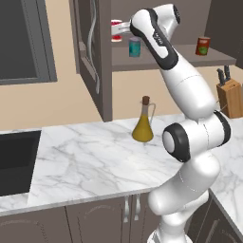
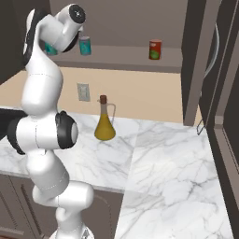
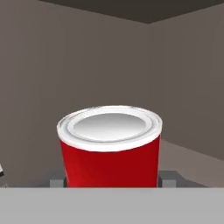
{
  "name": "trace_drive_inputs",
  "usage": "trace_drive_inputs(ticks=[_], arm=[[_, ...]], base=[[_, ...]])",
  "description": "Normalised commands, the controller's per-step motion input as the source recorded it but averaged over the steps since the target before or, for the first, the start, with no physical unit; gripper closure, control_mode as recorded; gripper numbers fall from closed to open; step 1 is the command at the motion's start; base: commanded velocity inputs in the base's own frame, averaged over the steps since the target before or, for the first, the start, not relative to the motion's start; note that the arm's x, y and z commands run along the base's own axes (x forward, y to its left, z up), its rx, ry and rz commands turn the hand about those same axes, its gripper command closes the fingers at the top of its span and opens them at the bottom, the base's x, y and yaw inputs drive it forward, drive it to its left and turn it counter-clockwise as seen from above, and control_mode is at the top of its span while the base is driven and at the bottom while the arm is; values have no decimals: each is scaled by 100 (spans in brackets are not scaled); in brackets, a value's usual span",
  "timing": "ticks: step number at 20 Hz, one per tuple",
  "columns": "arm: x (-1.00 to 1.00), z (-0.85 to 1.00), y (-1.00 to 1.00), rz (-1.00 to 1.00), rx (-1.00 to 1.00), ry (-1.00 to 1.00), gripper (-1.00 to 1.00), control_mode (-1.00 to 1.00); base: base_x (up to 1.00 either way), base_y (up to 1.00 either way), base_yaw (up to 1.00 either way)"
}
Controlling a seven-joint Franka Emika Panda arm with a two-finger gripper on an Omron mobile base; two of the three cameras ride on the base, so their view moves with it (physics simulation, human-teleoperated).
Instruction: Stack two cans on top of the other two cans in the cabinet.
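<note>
The red can with the white band (image 3: 110, 153) fills the hand view, its silver lid facing up, with my gripper (image 3: 113, 179) shut on its lower sides; grey finger pads (image 3: 56, 178) show at either flank. In the left base view this can (image 1: 115, 31) hangs above the shelf board of the cabinet (image 1: 190, 60), at the left end, with the gripper (image 1: 122, 29) on it. The teal-blue can (image 1: 135, 47) stands on the shelf just right of it and below it. The red can with the green label (image 1: 203, 46) stands far right on the shelf. A teal shape (image 2: 50, 48) peeks out behind my arm.
The cabinet door (image 1: 90, 52) with the wavy silver handle stands open to the left of the shelf. On the marble counter (image 1: 90, 161) an oil bottle (image 1: 143, 122) stands below the shelf. A knife block (image 1: 229, 95) sits at the right, a sink (image 1: 16, 161) at the left.
</note>
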Motion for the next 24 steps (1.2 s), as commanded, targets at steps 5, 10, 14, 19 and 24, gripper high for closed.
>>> trace_drive_inputs(ticks=[5, 10, 14, 19, 24], arm=[[0, 0, 27, 1, -1, -3, 100, -100], [0, 0, 21, 0, 0, -3, 100, -100], [11, -4, 19, 0, -1, 0, 100, -100], [12, -5, 13, 0, -5, 0, 100, -100], [9, 0, 9, 2, -6, 0, 100, -100]], base=[[0, 0, 0], [0, 0, 0], [0, 0, 0], [0, 0, 0], [0, 0, 0]])
